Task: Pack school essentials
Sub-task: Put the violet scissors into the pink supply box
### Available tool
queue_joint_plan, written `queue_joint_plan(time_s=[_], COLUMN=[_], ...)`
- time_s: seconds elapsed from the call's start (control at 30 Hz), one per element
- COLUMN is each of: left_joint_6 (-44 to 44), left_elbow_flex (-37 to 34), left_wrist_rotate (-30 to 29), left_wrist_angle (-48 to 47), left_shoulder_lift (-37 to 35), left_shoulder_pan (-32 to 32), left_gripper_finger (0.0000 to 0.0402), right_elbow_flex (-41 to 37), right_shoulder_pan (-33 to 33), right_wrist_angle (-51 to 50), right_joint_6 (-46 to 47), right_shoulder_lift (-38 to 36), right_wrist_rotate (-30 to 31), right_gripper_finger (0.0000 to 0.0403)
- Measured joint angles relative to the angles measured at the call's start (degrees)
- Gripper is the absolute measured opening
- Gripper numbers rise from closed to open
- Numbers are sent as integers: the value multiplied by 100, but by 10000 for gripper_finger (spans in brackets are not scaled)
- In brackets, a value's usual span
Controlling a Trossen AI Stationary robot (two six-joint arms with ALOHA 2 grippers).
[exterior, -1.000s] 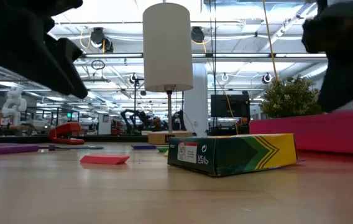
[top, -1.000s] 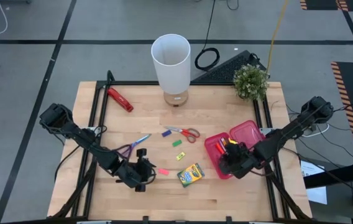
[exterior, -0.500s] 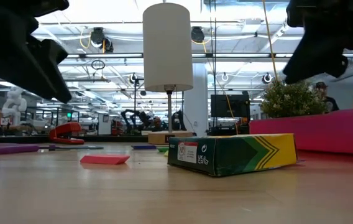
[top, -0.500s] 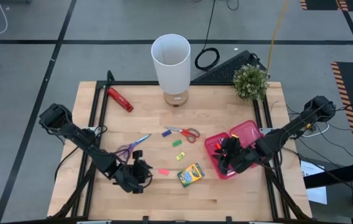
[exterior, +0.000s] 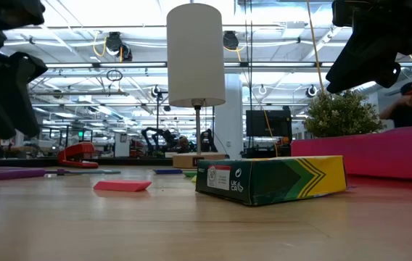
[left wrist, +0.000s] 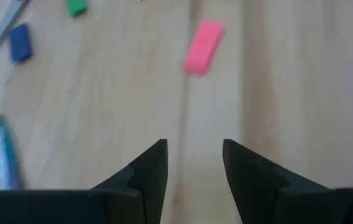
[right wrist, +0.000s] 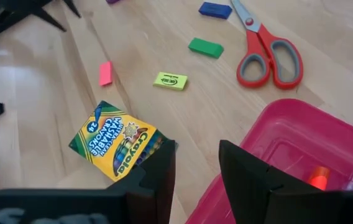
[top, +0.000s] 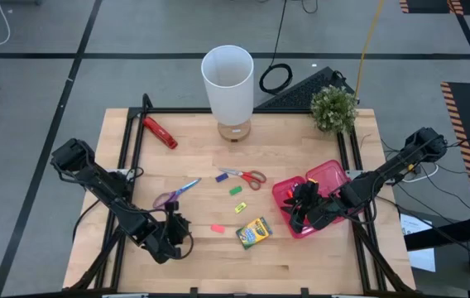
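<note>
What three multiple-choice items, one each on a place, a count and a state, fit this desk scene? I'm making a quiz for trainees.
1. Where is the crayon box?
A. Inside the pink case
B. On the table, left of the pink case
C. Under the lamp

2. How many small erasers lie on the table?
A. Four
B. One
C. Seven

3. How is the left claw?
A. Shut on the scissors
B. Shut on the pink eraser
C. Open and empty

Answers:
1 B: the high view shows the box flat on the wood beside the pink case.
2 A: the blue eraser, green eraser, yellow eraser and pink eraser are there.
3 C: the left wrist view shows bare wood between its fingers, the pink eraser lying ahead of them.
</note>
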Motion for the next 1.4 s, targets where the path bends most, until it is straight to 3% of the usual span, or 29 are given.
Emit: queue_joint_plan(time_s=[0.2,0.43,0.7,0.93,1.17,1.4], left_joint_6=[-647,-1928,-1346,-868,-298,-258], left_elbow_flex=[0,0,0,0,-19,-312], left_wrist_rotate=[-29,-204,584,1047,1049,1053], left_wrist_angle=[-984,-2238,-2520,-2582,-2522,-2405], left_shoulder_lift=[0,-12,-61,-178,-190,-190], left_shoulder_pan=[137,713,1236,826,274,141], left_gripper_finger=[159,159,159,159,159,159], right_elbow_flex=[0,0,0,0,0,0], right_shoulder_pan=[0,0,2,2,4,4], right_wrist_angle=[4,9,11,48,55,169], right_joint_6=[-11,61,132,142,142,137], right_shoulder_lift=[0,0,0,0,0,1], right_wrist_rotate=[0,0,-16,-153,-153,-153], right_gripper_finger=[119,119,118,119,118,119])
